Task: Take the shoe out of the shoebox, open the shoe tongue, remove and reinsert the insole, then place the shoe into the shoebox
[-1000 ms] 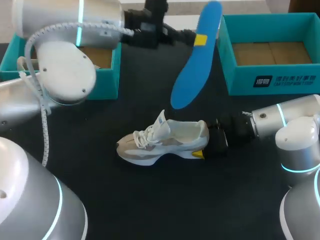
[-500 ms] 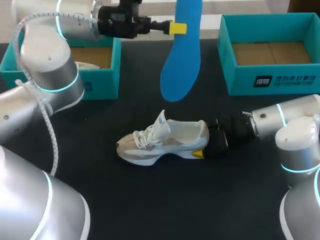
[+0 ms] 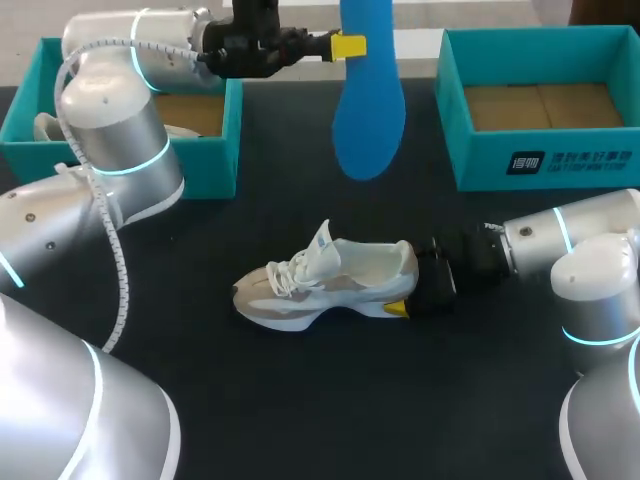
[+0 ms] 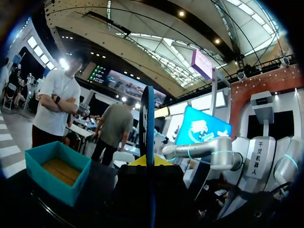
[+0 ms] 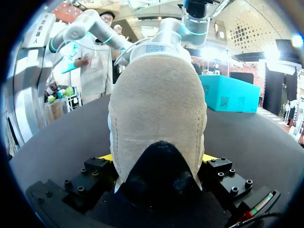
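Note:
A white and beige shoe (image 3: 320, 285) stands upright on the black table (image 3: 300, 400), toe to the left. My right gripper (image 3: 408, 288) is shut on its heel; in the right wrist view the heel (image 5: 159, 95) fills the gap, with a yellow tip at each side. High over the table's far middle, my left gripper (image 3: 345, 45) is shut on a blue insole (image 3: 368, 110), which hangs nearly straight down. From the left wrist the insole (image 4: 147, 118) shows edge-on between the fingers (image 4: 142, 160).
One teal shoebox (image 3: 215, 140) sits at the far left under my left arm, with something white inside. A second teal box (image 3: 540, 160) at the far right shows a bare cardboard floor. The boxes flank the hanging insole.
My left arm has swung the insole up and slightly left, from a slant to nearly vertical. The shoe and my right arm have stayed put.

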Robot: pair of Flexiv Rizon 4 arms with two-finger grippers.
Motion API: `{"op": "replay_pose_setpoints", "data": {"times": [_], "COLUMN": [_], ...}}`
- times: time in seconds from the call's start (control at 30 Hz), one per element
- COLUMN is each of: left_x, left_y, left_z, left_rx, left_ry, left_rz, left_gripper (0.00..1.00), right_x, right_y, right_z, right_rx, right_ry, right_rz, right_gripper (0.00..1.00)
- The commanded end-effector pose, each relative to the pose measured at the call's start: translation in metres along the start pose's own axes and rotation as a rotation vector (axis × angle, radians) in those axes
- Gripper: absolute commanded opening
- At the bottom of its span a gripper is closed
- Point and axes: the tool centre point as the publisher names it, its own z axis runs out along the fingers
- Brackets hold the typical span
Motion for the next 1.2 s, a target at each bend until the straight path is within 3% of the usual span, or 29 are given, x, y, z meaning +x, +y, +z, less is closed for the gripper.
{"op": "replay_pose_setpoints", "data": {"times": [0.03,0.53,0.87,1.2], "left_x": [0.012,0.012,0.064,0.106], "left_y": [0.001,0.001,-0.018,-0.026], "left_z": [0.000,0.000,0.009,0.018], "left_rx": [0.005,0.005,0.129,0.151], "left_ry": [-0.091,-0.091,-0.051,-0.064], "left_rz": [-0.001,-0.001,-0.379,-0.629], "left_gripper": [0.00,0.00,0.00,0.00], "right_x": [-0.001,-0.001,-0.001,-0.001], "right_y": [-0.003,-0.003,-0.003,-0.003], "right_z": [0.005,0.005,0.005,0.005], "right_rx": [0.003,0.003,0.003,0.003], "right_ry": [-0.002,-0.002,-0.002,-0.002], "right_rz": [0.000,0.000,0.000,0.000], "right_gripper": [0.00,0.00,0.00,0.00]}}
